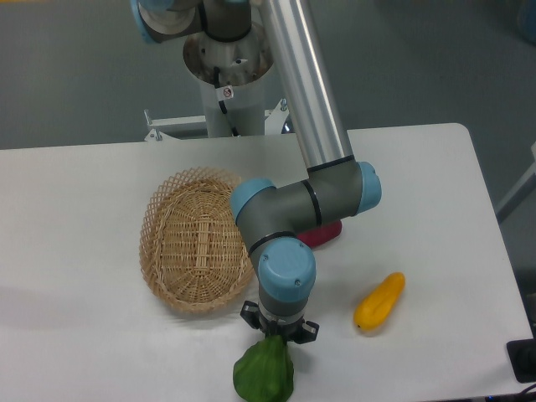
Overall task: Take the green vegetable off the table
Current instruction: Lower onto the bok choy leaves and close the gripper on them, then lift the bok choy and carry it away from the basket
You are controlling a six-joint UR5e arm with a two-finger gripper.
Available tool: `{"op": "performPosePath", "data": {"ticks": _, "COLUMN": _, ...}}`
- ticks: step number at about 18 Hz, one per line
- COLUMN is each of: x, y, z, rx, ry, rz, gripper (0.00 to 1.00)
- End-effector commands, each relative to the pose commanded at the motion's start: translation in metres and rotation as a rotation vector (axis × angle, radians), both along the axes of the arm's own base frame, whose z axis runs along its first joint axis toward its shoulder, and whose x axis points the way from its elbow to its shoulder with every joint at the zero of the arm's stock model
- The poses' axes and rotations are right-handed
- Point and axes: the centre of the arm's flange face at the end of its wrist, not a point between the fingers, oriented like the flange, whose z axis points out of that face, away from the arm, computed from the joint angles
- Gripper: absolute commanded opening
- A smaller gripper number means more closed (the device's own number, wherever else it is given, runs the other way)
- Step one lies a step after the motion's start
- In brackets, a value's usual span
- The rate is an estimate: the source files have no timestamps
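Note:
The green vegetable (264, 374) lies near the front edge of the white table (75, 335), its dark green leaf pointing toward the camera. Its pale stem end is hidden under my gripper (277, 337). The gripper points straight down onto the top end of the vegetable and touches it. The fingers show below the wrist body, and they are closed on the vegetable. I cannot tell whether the vegetable rests on the table or hangs just above it.
An oval wicker basket (197, 240) stands just left of and behind the gripper, close to my forearm. A yellow pepper-like vegetable (380, 301) lies to the right. A red object (325, 236) is partly hidden behind my elbow. The robot's base (226, 75) stands at the table's back edge.

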Motion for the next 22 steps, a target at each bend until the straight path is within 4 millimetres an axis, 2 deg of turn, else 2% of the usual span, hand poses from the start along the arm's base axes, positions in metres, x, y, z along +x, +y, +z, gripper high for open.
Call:
{"op": "performPosePath", "data": {"ticks": 4, "x": -0.005, "y": -0.004, "z": 0.02, "rx": 0.017, "ry": 0.019, "rz": 0.002, "gripper": 0.1}}
{"op": "performPosePath", "data": {"ticks": 7, "x": -0.02, "y": -0.016, "z": 0.032, "rx": 0.025, "ry": 0.03, "rz": 0.02, "gripper": 0.1}}
{"op": "performPosePath", "data": {"ticks": 9, "x": -0.038, "y": -0.032, "z": 0.05, "rx": 0.041, "ry": 0.043, "rz": 0.051, "gripper": 0.11}}
{"op": "performPosePath", "data": {"ticks": 12, "x": -0.051, "y": -0.049, "z": 0.068, "rx": 0.053, "ry": 0.06, "rz": 0.062, "gripper": 0.11}}
{"op": "performPosePath", "data": {"ticks": 15, "x": -0.063, "y": -0.064, "z": 0.079, "rx": 0.047, "ry": 0.066, "rz": 0.039, "gripper": 0.11}}
{"op": "performPosePath", "data": {"ticks": 18, "x": -0.079, "y": -0.086, "z": 0.1, "rx": 0.055, "ry": 0.082, "rz": 0.045, "gripper": 0.1}}
{"op": "performPosePath", "data": {"ticks": 20, "x": -0.095, "y": -0.108, "z": 0.11, "rx": 0.037, "ry": 0.071, "rz": 0.038, "gripper": 0.11}}
{"op": "performPosePath", "data": {"ticks": 22, "x": -0.104, "y": -0.122, "z": 0.113, "rx": 0.019, "ry": 0.06, "rz": 0.0, "gripper": 0.11}}
